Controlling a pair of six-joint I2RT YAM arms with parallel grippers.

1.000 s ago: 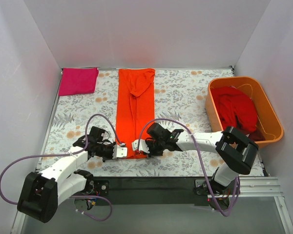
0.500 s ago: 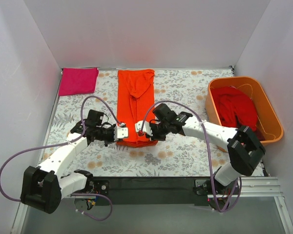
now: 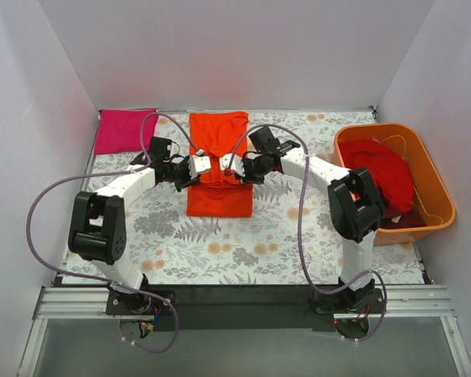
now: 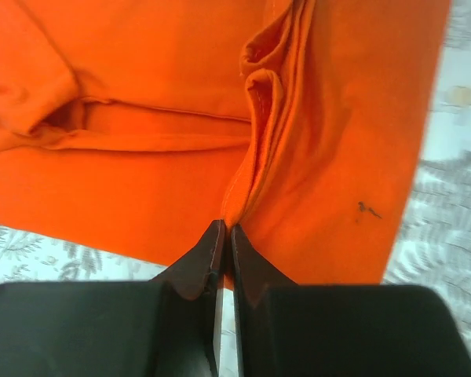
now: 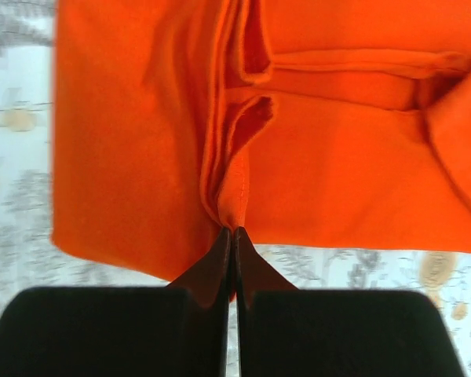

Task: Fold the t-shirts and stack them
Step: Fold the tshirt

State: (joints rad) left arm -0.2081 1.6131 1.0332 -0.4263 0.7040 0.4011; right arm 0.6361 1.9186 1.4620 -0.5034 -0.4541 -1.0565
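Orange cloth first: pinching the orange shirt (image 3: 218, 200) from both sides, upper middle of the overhead frame, over the flowered table cover (image 3: 298, 236). Lying there as a tall rectangle, far edge close to the back wall, near edge about halfway down the cover.

Clamping the left gripper (image 3: 198, 166) onto the shirt's left edge, roughly midway along its length, arm reaching in from the left of the frame. Clamping the right gripper (image 3: 229, 168) onto the shirt's right edge, arm curving in from the right. Keeping the two grippers close together but not touching.

Showing, in the left wrist view, both dark fingers (image 4: 212, 251) pressed together at lower centre, a bunched ridge of orange shirt (image 4: 141, 181) rising out from between the tips. Showing the same in the right wrist view: fingers (image 5: 224, 255) squeezed tight on a pleat of the shirt (image 5: 345, 173), flowered cover peeking out along the left and bottom edges.

Sitting folded at the upper left of the overhead frame, apart from the orange one: the pink shirt (image 3: 124, 130). Lying heaped inside the orange tub (image 3: 441, 206) at the right: the red shirt (image 3: 385, 177).
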